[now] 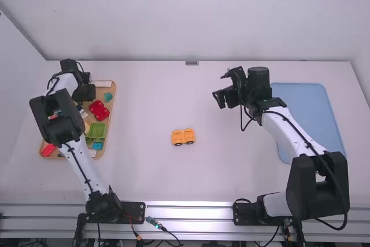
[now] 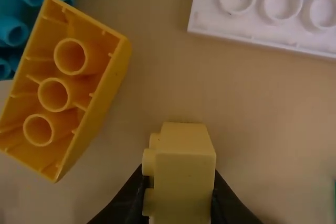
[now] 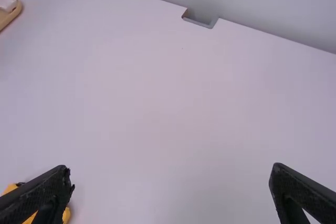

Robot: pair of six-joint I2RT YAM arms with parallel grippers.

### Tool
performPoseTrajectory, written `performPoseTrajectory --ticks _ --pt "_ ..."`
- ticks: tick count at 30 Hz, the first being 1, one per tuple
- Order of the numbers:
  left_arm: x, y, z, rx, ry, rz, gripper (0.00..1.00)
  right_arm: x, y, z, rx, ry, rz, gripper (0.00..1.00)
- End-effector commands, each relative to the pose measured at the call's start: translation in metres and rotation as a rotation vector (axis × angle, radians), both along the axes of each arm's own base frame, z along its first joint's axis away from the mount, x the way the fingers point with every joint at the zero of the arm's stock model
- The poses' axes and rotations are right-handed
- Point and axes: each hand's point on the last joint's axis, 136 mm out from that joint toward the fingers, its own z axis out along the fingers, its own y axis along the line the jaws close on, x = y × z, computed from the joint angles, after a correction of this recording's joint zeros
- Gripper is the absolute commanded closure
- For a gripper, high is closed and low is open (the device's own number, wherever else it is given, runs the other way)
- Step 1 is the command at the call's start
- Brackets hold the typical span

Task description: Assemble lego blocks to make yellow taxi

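The table is white. Beyond its far edge rises a plain, pale wall; another pale wall stands at its left. A small grey notch sits midway along the table's far edge. Silvery rails line its near edge. The light on the table is soft.

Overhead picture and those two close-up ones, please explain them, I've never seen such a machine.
These are two robot arms at a white table. The overhead camera looks down from above and behind them; each close-up comes from a camera on one arm's wrist.

On the table are a partly built yellow toy car, a wooden tray with loose blocks, and a blue tray.

The left gripper holds a yellow block over the wooden tray; the right gripper is open and empty.
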Motion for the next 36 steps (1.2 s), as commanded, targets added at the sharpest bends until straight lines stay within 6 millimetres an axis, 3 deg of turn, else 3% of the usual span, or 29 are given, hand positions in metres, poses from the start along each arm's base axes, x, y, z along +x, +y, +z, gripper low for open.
performPoseTrajectory --ticks 1,5,8,12,19,22,25,26,31,36 --pt "0.003 -0.003 0.022 -0.007 -0.044 0.014 0.98 0.005 0.003 0.008 0.021 -0.008 -0.005 0.01" --pt "0.009 -0.006 0.044 0.019 -0.099 0.014 0.98 0.005 0.003 0.008 0.023 -0.006 -0.004 0.01" --pt "0.015 -0.019 0.065 0.049 -0.187 0.001 0.98 0.005 0.003 0.008 0.023 -0.007 -0.004 0.01" --pt "0.004 -0.042 0.084 0.087 -0.238 -0.076 0.98 0.005 0.003 0.008 0.023 -0.008 -0.005 0.01" --pt "-0.016 -0.123 0.095 0.165 -0.233 -0.393 0.98 0.002 0.018 0.018 0.125 0.002 0.04 0.01" --pt "-0.02 -0.186 0.109 0.262 -0.294 -0.588 0.98 -0.006 0.034 0.024 0.205 0.019 0.119 0.01" --pt "-0.025 -0.221 0.122 0.337 -0.343 -0.683 0.98 -0.008 0.041 0.023 0.252 0.042 0.146 0.01" --pt "-0.03 -0.245 0.131 0.372 -0.381 -0.747 0.98 -0.012 0.046 0.022 0.277 0.056 0.179 0.01" --pt "-0.057 -0.323 0.153 0.423 -0.506 -1.006 0.98 -0.028 0.059 0.022 0.402 0.125 0.314 0.01" --pt "-0.093 -0.372 0.167 0.404 -0.574 -1.216 0.98 -0.047 0.073 0.022 0.516 0.194 0.446 0.01"
